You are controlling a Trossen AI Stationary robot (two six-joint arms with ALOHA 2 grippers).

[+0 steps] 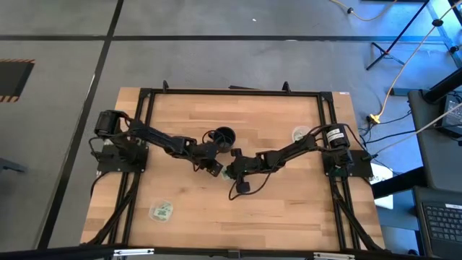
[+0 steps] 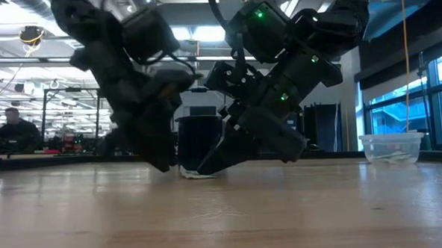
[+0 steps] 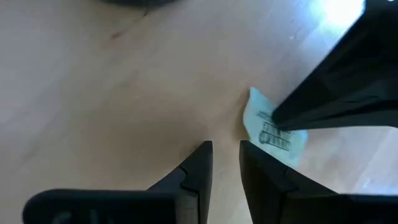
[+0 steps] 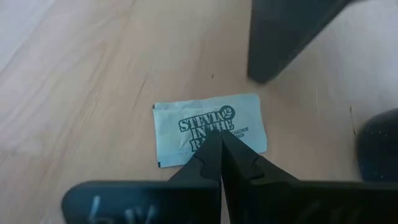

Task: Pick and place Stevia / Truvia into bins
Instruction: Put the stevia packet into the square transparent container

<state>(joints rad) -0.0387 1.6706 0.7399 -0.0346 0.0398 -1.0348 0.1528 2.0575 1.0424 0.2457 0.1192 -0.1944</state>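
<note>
One pale green Stevia packet (image 4: 186, 127) is just over the wooden table, just in front of the black cup (image 1: 224, 136). It also shows in the left wrist view (image 3: 277, 134) and the low view (image 2: 198, 173). My right gripper (image 4: 219, 138) is shut, with its tips at this packet. My left gripper (image 3: 227, 149) is beside the packet, low over bare table, with its fingers a narrow gap apart and holding nothing. One clear bin (image 1: 161, 210) with packets in it stands near the front left. A second bin (image 1: 299, 134) stands at the right. My right gripper's shut fingertips (image 4: 211, 149) are at the packet, near the middle of one long edge. They slant down from the table's right. The packet is bent and just off the table. I cannot tell whether any paper is pinched between the tips.
The black cup stands just behind both grippers. My two grippers are very close together at the table's middle. The right bin also shows in the low view (image 2: 392, 148). A black frame (image 1: 231, 92) runs round the table. A person (image 2: 12, 126) sits far off in the room.
</note>
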